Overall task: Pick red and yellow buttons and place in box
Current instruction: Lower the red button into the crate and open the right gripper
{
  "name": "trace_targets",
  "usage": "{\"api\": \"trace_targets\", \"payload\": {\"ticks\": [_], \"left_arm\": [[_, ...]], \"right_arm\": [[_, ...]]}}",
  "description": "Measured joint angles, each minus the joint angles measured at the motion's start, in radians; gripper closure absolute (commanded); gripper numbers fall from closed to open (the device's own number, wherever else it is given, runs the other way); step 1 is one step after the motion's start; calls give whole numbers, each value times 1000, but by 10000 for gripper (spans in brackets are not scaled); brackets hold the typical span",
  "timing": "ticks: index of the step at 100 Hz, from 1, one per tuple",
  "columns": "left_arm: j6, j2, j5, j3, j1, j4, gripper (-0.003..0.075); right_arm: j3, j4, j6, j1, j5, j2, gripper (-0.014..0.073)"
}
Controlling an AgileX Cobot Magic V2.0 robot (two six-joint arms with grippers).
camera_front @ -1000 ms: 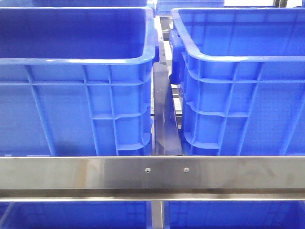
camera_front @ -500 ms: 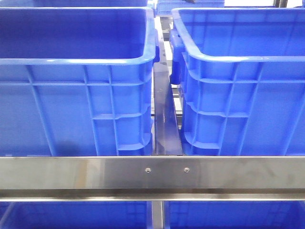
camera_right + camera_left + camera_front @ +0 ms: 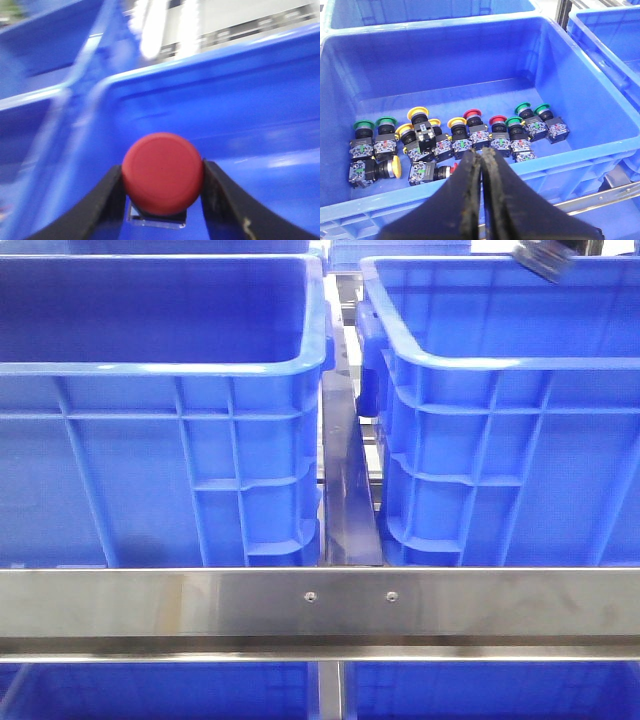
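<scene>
Here the right gripper [image 3: 162, 187] is clamped on a red button [image 3: 163, 172], its round cap squeezed between the two dark fingers [image 3: 102, 205]. The blurred right wrist view shows the button over the inside of a blue box [image 3: 240, 150], with the box's rim running across behind it. In the front view a dark piece of the right arm [image 3: 540, 258] shows at the top edge above the right-hand crate [image 3: 500, 430], which stands beside a second blue crate [image 3: 160, 460] behind a metal rail [image 3: 320, 605]; a narrow gap with a metal strip [image 3: 345, 490] separates the two.

The left gripper [image 3: 482, 165] has its fingers pressed together with nothing between them. It hangs above the near wall of another blue crate [image 3: 580, 90] that holds a row of push buttons lying on the floor: yellow buttons [image 3: 417, 114], red ones [image 3: 471, 114] and green ones [image 3: 522, 107], each on a small black body
</scene>
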Motion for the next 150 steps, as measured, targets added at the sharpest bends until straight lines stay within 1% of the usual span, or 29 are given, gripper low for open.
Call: {"api": "trace_targets", "payload": {"ticks": [9,18,50,69,107,150], "left_arm": [[0,0,0,0,0,0,739],[-2,0,0,0,0,0,739],[-2,0,0,0,0,0,739],[-2,0,0,0,0,0,739],[-2,0,0,0,0,0,739],[-2,0,0,2,0,0,739]], "right_arm": [[-32,12,-43,0,-74,61,473],[-76,9,-66,0,-106,143,473],[-254,-83,-78,0,-185,439,473],[-319,-126,-78,0,-234,554,473],[-420,-135,-79,0,-249,655,473],[-443,-142,-79,0,-251,718,471]]}}
